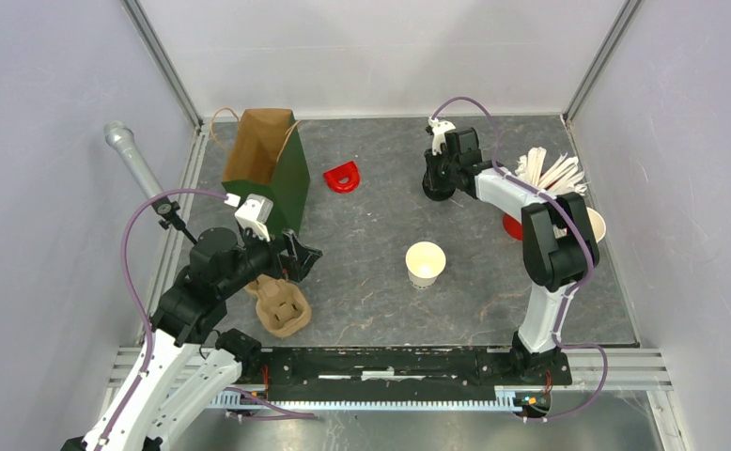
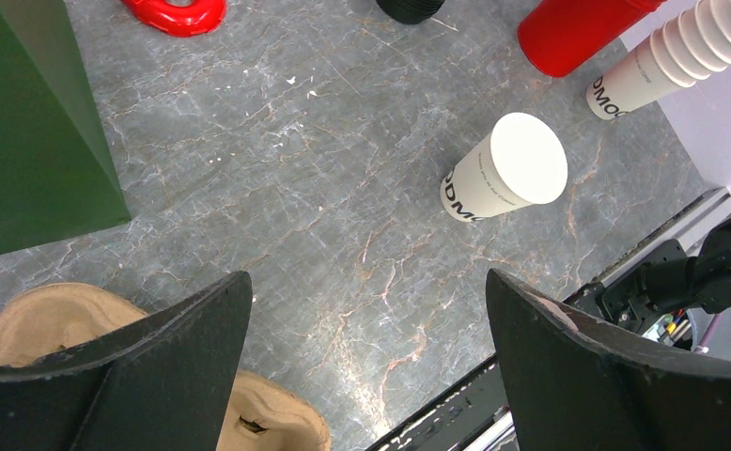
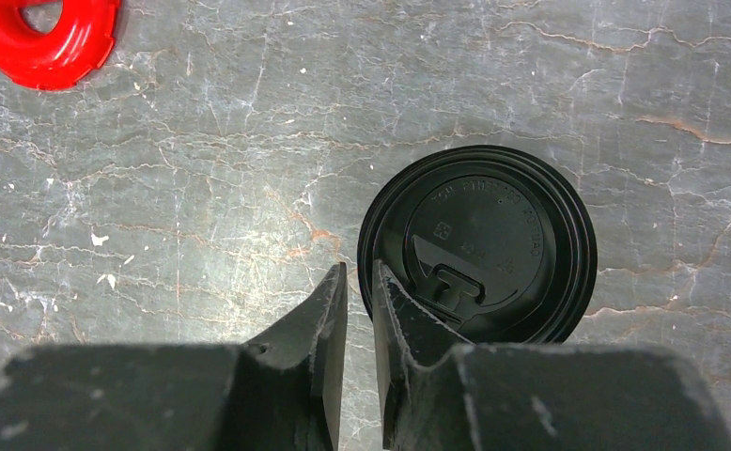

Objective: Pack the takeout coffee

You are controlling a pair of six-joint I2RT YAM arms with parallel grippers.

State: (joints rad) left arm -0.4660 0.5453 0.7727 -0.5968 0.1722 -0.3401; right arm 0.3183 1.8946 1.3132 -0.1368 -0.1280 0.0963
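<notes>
The right pincer [image 3: 354, 282] is standing closed to a thin slit, its fingers at the left rim of the black lid [image 3: 493, 235], not yet gripping it. The lid is sitting near the far edge of the counter [image 3: 202, 169], right of its middle. A red ring [image 3: 47, 38] is lying further left along that edge.

The left pincer [image 2: 371, 348] is hanging wide open, holding nothing, over the edge of the carrier [image 2: 42, 324] near the near-left corner.

The cup [image 2: 507, 178], unlidded, is standing upright mid-counter, well apart from both pincers. The bag [image 2: 33, 132] is standing toward the far-left corner. The red cup [image 2: 578, 38] and the stack [image 2: 681, 47] are sitting by the right edge.
</notes>
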